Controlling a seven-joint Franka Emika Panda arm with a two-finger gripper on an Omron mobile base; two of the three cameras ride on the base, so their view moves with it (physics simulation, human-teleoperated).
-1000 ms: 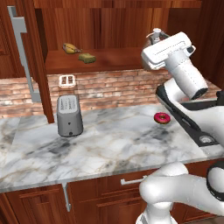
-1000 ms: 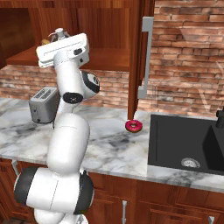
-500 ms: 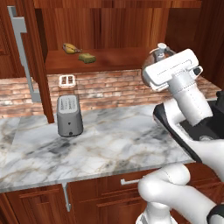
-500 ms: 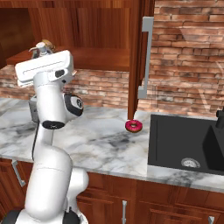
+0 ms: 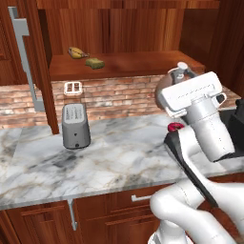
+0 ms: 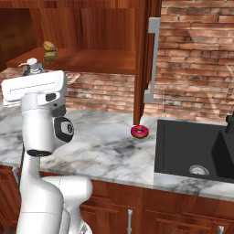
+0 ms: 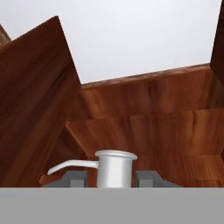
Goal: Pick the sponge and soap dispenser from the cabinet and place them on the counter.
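Hand view looks up into the cabinet point(image 7: 39, 100), with the dispenser's pale pump cap point(image 7: 115, 168) standing straight between the two dark fingertips point(image 7: 74, 178), nozzle pointing off to the view's left. The fingers sit narrow, one on each side of the dispenser point(image 5: 177, 76), so I judge it held, its long axis running along the gripper point(image 7: 111, 181).

From the left base view the hand is out in front of the shelf, raised above the counter point(image 5: 109, 157), with the tan bottle and its pump peeking over the top of the white hand. The right base view shows the same: the pump point(image 6: 31, 64) rising just behind the hand, over the marble point(image 6: 100, 151).

What the next move turns on is plain: the counter lies directly below the held bottle, so the path is downward, keeping the bottle upright.

The sponge point(image 5: 95, 63) lies on the shelf beside the banana point(image 5: 75, 52), well apart from the hand. A toaster point(image 5: 75, 126) and a doughnut point(image 6: 139, 132) sit on the marble, to be avoided on the way down.
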